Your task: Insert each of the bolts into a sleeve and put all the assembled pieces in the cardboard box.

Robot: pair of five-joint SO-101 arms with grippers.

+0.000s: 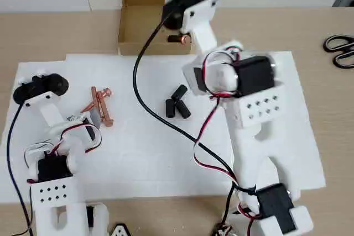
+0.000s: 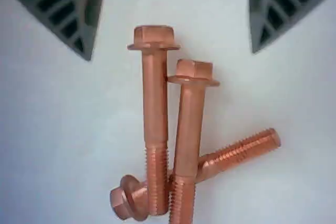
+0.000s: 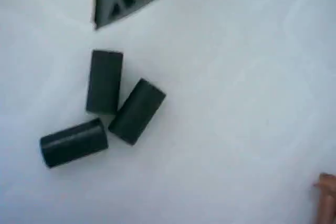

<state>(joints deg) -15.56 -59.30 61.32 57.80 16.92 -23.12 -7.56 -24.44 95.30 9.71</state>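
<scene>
Coppery metal bolts [image 2: 156,129], matt black sleeves [image 3: 105,81]

Three copper hex bolts [image 1: 102,106] lie overlapping at centre left of the overhead view. Three short black sleeves [image 1: 170,108] lie clustered mid-frame, on their sides. The open cardboard box [image 1: 144,48] sits top centre.

Your left arm [image 1: 51,113] sits low at the near left, its gripper [image 2: 170,53] pointing straight down with both fingers [image 2: 68,9] spread wide apart. Your right arm [image 1: 249,131] stretches farther forward and higher, its gripper [image 1: 192,78] also facing down.
</scene>
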